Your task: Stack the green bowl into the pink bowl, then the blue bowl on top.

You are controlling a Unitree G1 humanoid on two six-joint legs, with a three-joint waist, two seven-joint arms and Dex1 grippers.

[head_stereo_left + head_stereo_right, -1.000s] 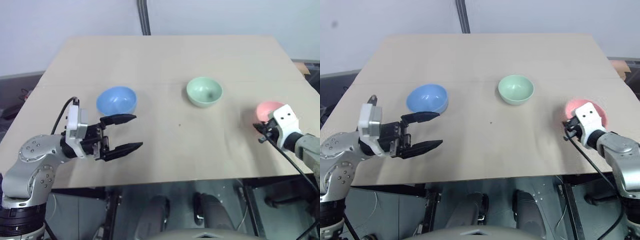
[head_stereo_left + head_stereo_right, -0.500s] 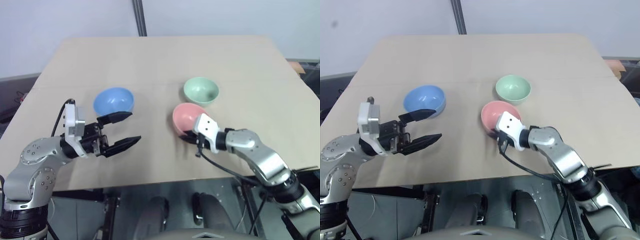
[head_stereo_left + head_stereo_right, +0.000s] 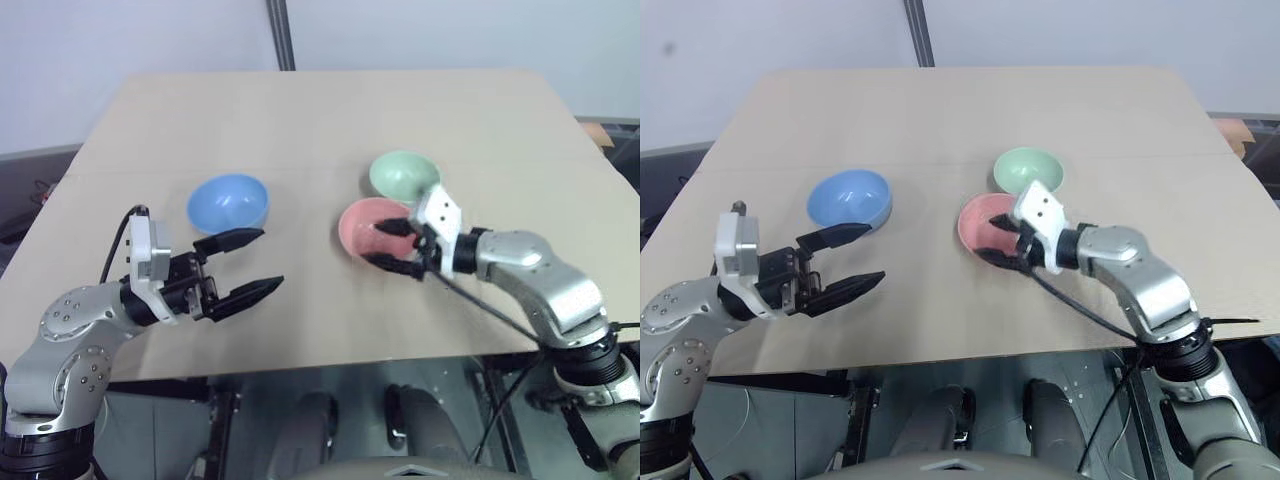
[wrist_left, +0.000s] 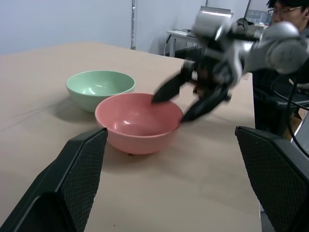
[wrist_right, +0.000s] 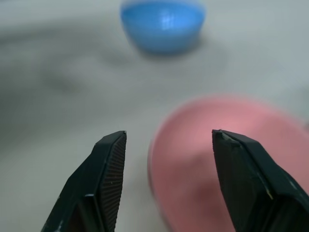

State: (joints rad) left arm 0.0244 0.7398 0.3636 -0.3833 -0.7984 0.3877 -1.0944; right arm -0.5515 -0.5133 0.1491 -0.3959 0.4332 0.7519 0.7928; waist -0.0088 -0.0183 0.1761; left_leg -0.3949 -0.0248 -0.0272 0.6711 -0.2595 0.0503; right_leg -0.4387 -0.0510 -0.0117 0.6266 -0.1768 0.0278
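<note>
- Left gripper (image 3: pixel 243 266): near edge of the table (image 3: pixel 300 120), fingers spread wide, empty. No change from a second ago; it points toward the pink bowl without touching it.
- Right gripper (image 3: pixel 396 245): a second ago clenched on the pink bowl at the table's far right. Now at table centre, fingers parted, one over the rim and one outside it, no longer pinching the wall. Judged: bowl just let go.
- Pink bowl (image 3: pixel 370 226): carried from the right edge to the middle. Now upright on the table, just beside the green bowl.
- Blue bowl (image 3: pixel 229 201): upright, left of centre, well apart from the other two. Unmoved.
- Green bowl (image 3: pixel 402 175): upright, just behind the pink bowl. Unmoved.
- Meaning for the task: the base bowl is placed. Nothing is stacked yet, and the green bowl goes in next.
</note>
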